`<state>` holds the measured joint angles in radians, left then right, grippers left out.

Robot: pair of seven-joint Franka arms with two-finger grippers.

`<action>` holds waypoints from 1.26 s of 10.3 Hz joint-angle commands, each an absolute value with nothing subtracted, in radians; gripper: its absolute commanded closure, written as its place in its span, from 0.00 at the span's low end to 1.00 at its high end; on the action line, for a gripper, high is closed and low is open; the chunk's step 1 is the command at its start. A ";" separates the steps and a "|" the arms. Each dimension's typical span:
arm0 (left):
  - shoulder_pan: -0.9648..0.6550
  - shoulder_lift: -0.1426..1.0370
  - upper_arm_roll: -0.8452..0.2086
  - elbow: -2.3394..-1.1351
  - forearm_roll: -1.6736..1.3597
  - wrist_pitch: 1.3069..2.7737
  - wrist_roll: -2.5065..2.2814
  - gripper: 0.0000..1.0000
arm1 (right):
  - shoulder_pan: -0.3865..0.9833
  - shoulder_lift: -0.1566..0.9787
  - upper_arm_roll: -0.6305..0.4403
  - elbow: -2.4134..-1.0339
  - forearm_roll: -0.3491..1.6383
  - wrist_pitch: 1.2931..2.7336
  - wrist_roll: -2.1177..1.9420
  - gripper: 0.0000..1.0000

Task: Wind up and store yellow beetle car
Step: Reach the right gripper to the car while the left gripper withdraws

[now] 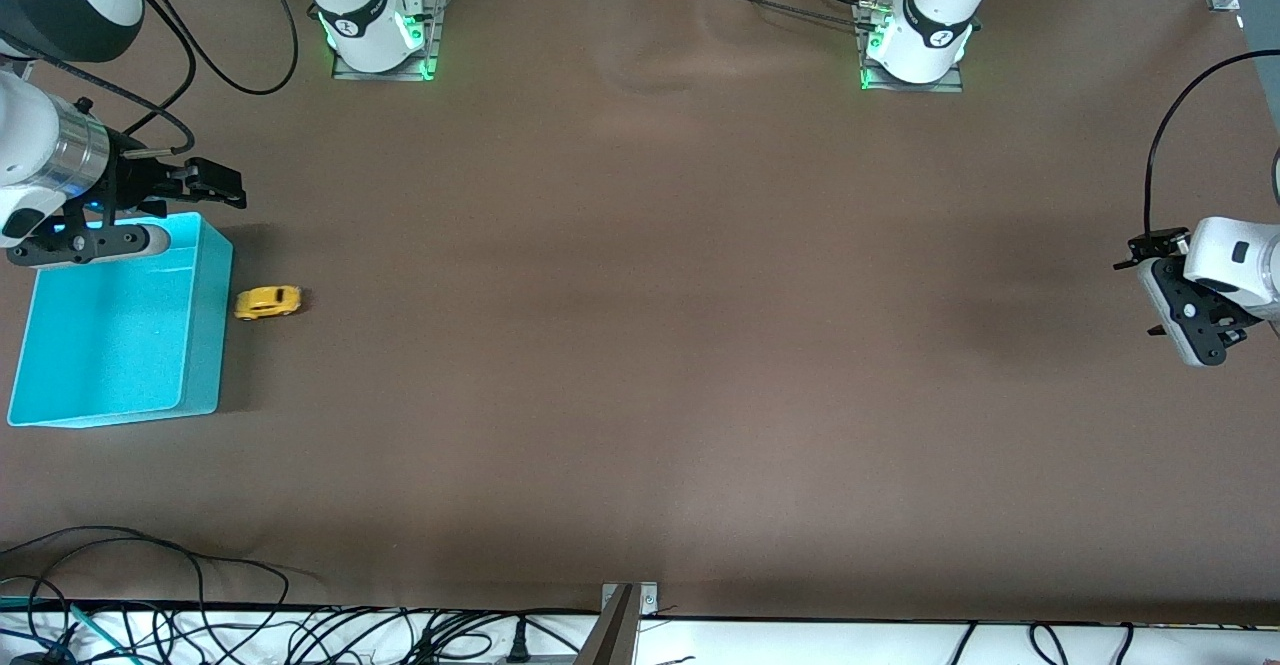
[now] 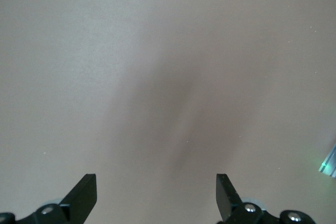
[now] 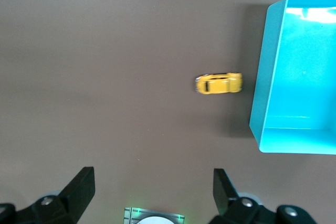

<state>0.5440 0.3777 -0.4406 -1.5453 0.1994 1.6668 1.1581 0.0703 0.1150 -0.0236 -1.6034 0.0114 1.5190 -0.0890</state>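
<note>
Both grippers gape wide and empty, the right gripper [image 1: 215,185] hovering over the turquoise bin's [image 1: 205,345] rim, the left gripper [image 1: 1140,290] waiting well apart from it, while the yellow beetle car [image 1: 267,302] sits on the worktop [image 1: 650,345] just beside that bin.

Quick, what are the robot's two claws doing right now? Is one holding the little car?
Left gripper: open, holding nothing, over bare table.
Right gripper: open, holding nothing; the yellow beetle car sits on the table beside the turquoise bin.
</note>
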 commanded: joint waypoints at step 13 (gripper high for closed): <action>0.146 0.037 -0.329 -1.543 0.002 1.457 0.100 0.00 | 0.060 0.117 -0.112 -1.833 -0.032 1.903 -1.044 0.00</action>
<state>0.2066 0.1137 -0.4383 -1.4756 0.0647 1.4471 0.1863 0.0630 0.1504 -0.0947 -1.7611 -0.0356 1.8478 -0.9302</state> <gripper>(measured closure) 0.000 0.000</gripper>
